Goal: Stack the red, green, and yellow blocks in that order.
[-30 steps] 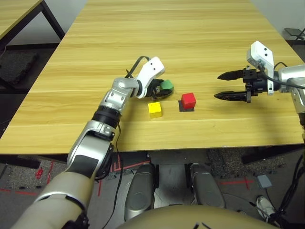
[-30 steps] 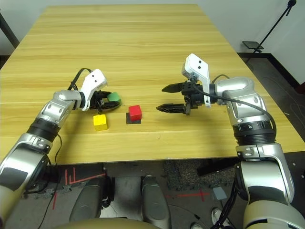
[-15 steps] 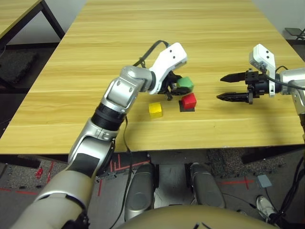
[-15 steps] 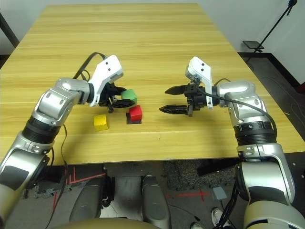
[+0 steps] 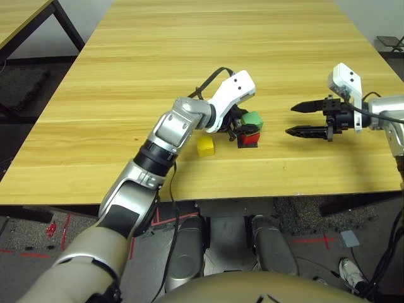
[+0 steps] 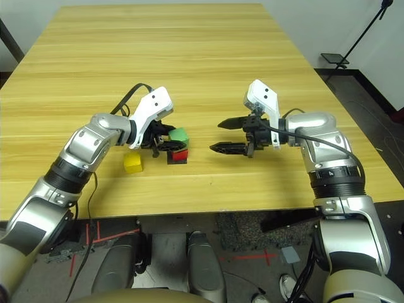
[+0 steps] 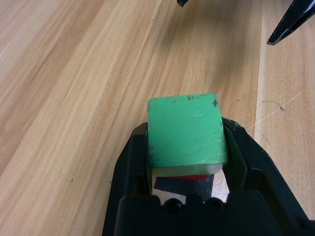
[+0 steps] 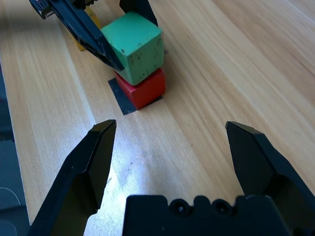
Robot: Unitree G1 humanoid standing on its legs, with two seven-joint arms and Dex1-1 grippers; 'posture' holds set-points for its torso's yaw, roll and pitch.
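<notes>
My left gripper (image 5: pixel 248 124) is shut on the green block (image 5: pixel 252 118) and holds it right over the red block (image 5: pixel 250 136). The red block stands on a flat black patch (image 8: pixel 120 96). In the right wrist view the green block (image 8: pixel 135 46) sits slightly askew on the red block (image 8: pixel 142 88); whether they touch I cannot tell. In the left wrist view black fingers (image 7: pixel 133 152) flank the green block (image 7: pixel 186 130). The yellow block (image 5: pixel 205 146) lies on the table left of the stack. My right gripper (image 5: pixel 291 120) hovers open to the right, pointing at the blocks, nothing in it.
The wooden table (image 5: pixel 189 63) stretches far behind the blocks; its front edge runs close below them. A second table (image 5: pixel 19 19) stands at the far left across a gap. A black stand (image 6: pixel 372 31) is off the table's right side.
My left arm has lifted the green block from beside the yellow one, carried it right and lowered it over the red block. The right gripper has stayed open, barely shifting.
</notes>
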